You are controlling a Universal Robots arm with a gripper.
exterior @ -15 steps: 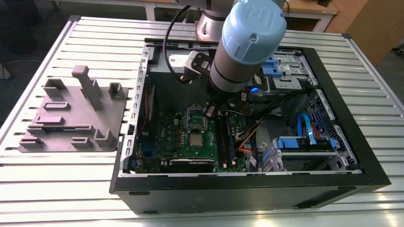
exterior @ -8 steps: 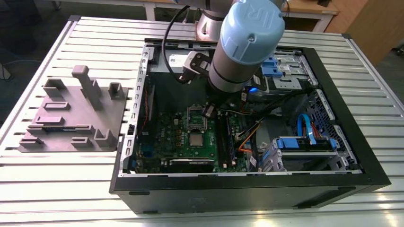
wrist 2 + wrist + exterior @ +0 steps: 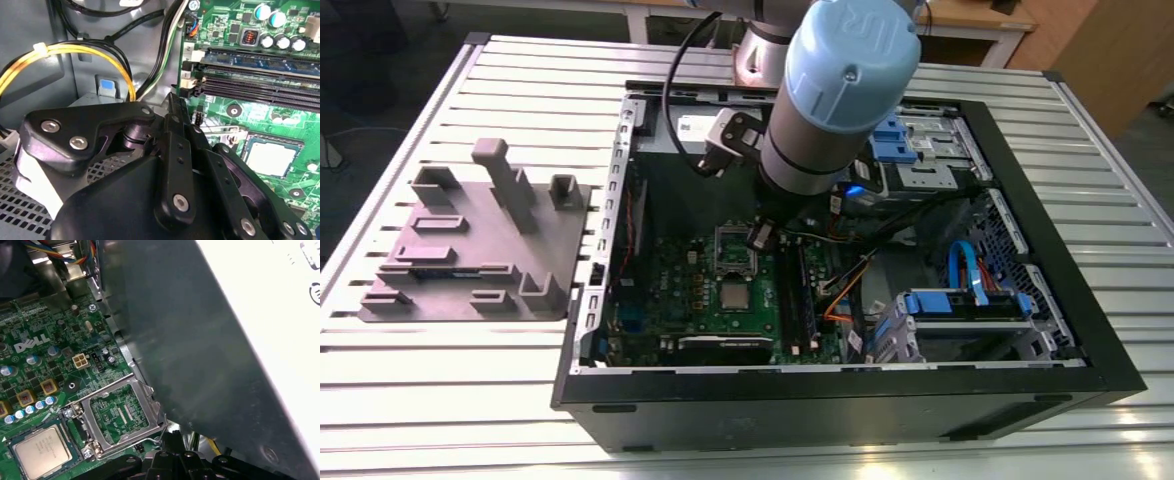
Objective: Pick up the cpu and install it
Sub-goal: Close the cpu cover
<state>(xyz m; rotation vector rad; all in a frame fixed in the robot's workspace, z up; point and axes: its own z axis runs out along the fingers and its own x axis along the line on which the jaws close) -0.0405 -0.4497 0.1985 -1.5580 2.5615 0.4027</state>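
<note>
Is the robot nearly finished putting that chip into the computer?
Mostly, it seems. The cpu already lies flat in its socket on the motherboard, so picking it up and placing it look done. The gripper is down inside the case, close to the socket frame. That frame stands open beside the cpu, so it is not yet clamped down.

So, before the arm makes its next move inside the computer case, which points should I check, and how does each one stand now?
1. The cpu lies in its socket: ok.
2. The cpu is fully seated, with its corners level: cannot tell.
3. The socket frame is closed over the cpu: not ok, it lies open beside it.
4. The gripper is clear of the cpu: ok, they are apart.
5. The yellow cables are clear of the gripper: cannot tell.
</note>
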